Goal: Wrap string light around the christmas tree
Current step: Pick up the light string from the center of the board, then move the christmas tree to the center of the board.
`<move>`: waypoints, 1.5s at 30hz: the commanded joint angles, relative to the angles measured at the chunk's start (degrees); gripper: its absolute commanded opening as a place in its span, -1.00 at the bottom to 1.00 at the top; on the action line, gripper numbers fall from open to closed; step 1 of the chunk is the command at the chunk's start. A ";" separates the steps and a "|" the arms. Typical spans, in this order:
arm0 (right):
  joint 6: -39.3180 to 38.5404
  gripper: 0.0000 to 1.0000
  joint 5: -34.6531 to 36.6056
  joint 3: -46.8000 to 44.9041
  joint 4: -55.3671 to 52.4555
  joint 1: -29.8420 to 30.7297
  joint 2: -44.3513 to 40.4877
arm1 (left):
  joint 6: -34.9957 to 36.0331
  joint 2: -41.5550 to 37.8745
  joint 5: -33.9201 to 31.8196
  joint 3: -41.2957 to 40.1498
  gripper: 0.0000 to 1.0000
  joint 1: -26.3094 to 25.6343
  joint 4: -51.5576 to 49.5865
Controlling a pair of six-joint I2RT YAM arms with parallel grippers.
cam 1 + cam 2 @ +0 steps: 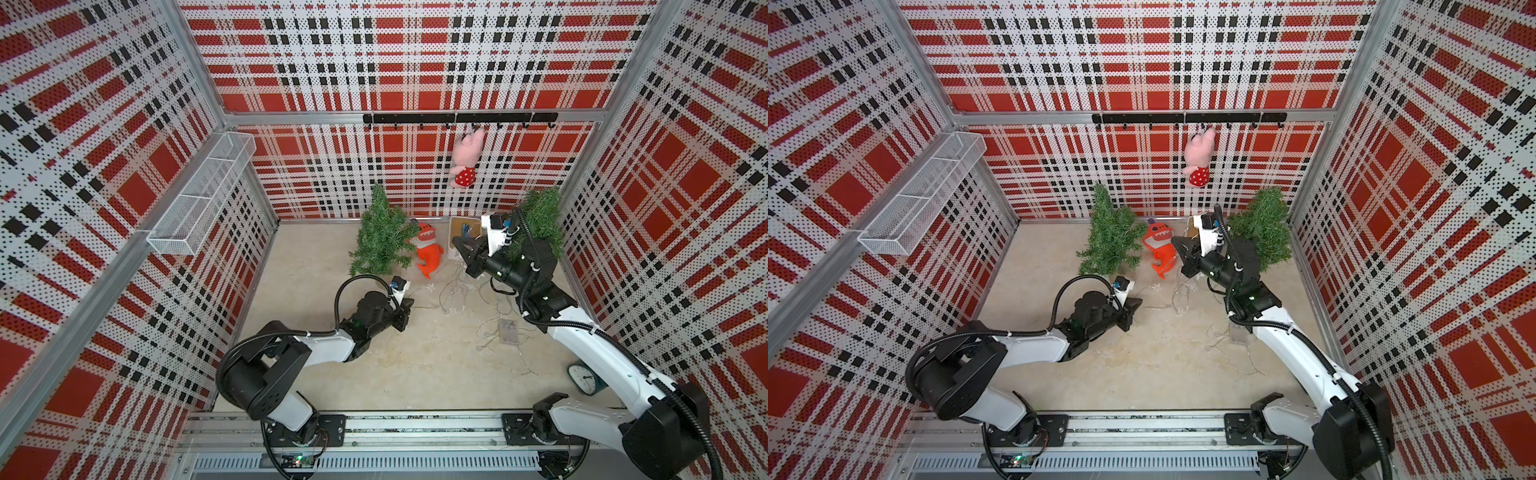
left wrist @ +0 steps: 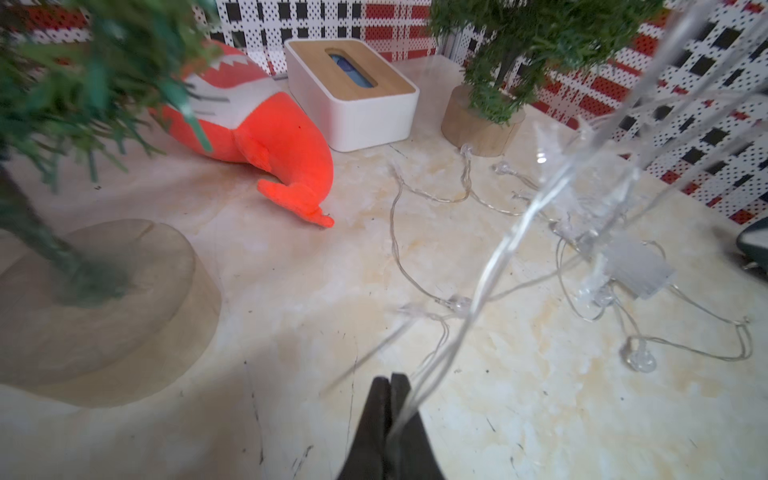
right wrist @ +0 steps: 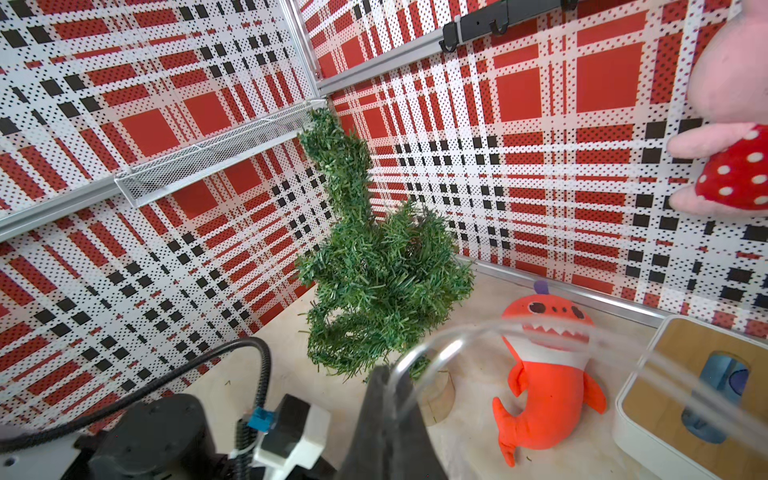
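Observation:
Two green christmas trees on wooden bases stand at the back: one left of centre (image 1: 380, 232) (image 1: 1111, 241) (image 3: 374, 274), one in the right corner (image 1: 540, 224) (image 2: 519, 54). The clear string light (image 1: 457, 291) (image 2: 465, 191) lies tangled on the floor between the arms, with its battery box (image 1: 508, 331) (image 2: 636, 270). My left gripper (image 1: 409, 305) (image 2: 390, 380) is low beside the left tree's base (image 2: 95, 307), shut on a strand. My right gripper (image 1: 459, 243) (image 3: 390, 374) is raised and shut on another strand, which loops off its tips (image 3: 457, 336).
An orange shark plush (image 1: 428, 253) lies between the trees, next to a white tissue box (image 1: 463, 232) with a wooden lid. A pink plush (image 1: 467, 158) hangs from the hook rail. A clock (image 1: 582, 378) sits near the right arm. A wire basket (image 1: 203, 195) hangs on the left wall.

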 commanded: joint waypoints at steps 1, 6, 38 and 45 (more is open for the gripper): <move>-1.10 -1.00 2.06 3.21 -0.12 -0.63 -0.18 | -2.51 -7.71 -2.00 -2.10 -0.93 0.77 -2.59; -1.54 -1.00 2.87 8.66 0.84 -0.72 3.72 | -5.41 -19.83 -3.58 -3.96 -0.99 4.25 -8.42; -0.09 -1.00 -1.31 62.93 8.61 -0.51 56.31 | -9.41 -20.33 9.13 22.28 0.43 21.80 -30.87; -1.42 -1.00 -2.66 64.13 6.73 0.77 53.99 | -5.19 -14.30 4.07 30.33 0.68 20.88 -29.70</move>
